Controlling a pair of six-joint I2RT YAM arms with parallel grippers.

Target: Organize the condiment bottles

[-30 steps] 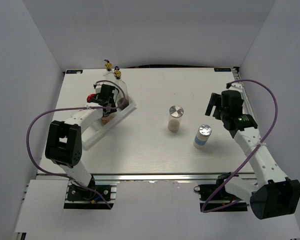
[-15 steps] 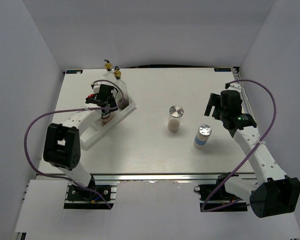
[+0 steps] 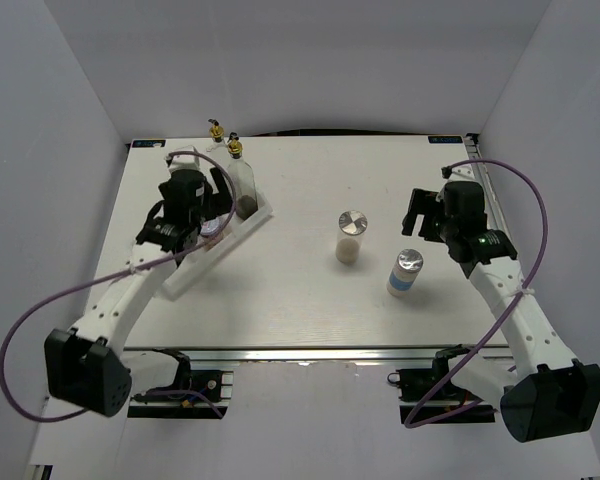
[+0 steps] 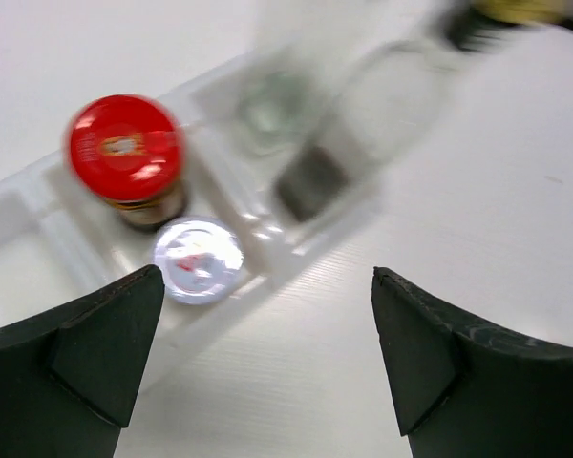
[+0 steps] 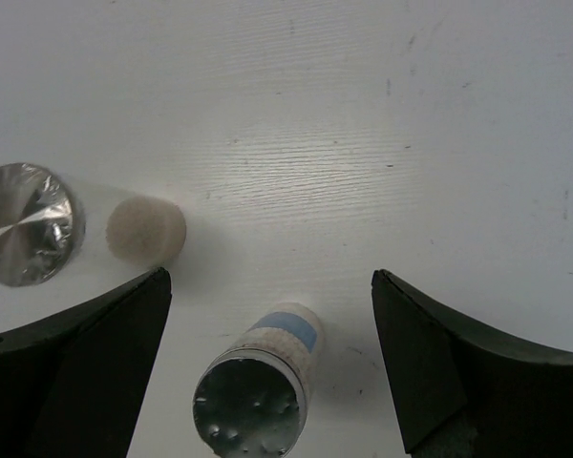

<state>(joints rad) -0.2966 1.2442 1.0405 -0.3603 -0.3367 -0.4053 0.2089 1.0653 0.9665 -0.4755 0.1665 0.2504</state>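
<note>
Item: condiment bottles, six pieces, on a white table (image 3: 300, 310).

1. Rack (image 3: 190, 270): white, divided into compartments, lying at a slant on the left half of the table.
2. Nearer tall bottle (image 3: 242, 185): clear glass, gold pourer top, dark residue at the base. Upright at the far end of the rack.
3. Farther tall bottle (image 3: 216, 128): same type, just behind item 2. Its lower part is hidden by the arm, so its compartment cannot be told.
4. Red-capped jar (image 4: 126, 148): dark body, upright in a rack compartment.
5. Racked shaker (image 4: 199, 260): silver lid, just beside the jar on the side toward the rack's edge. The wrist picture is blurred, so it seems to stand in the same compartment.
6. Plain shaker (image 3: 351, 235): silver lid, pale body, upright on the bare table right of centre, well apart from the rack.
7. Blue-banded shaker (image 3: 406, 270): perforated silver lid, upright near item 6, closer to the arm bases.

Left gripper (image 4: 265, 286): above the rack, jaws spread wide, grasping nothing.
Right gripper (image 5: 269, 281): above the table by the two loose shakers, jaws spread wide, grasping nothing.
</note>
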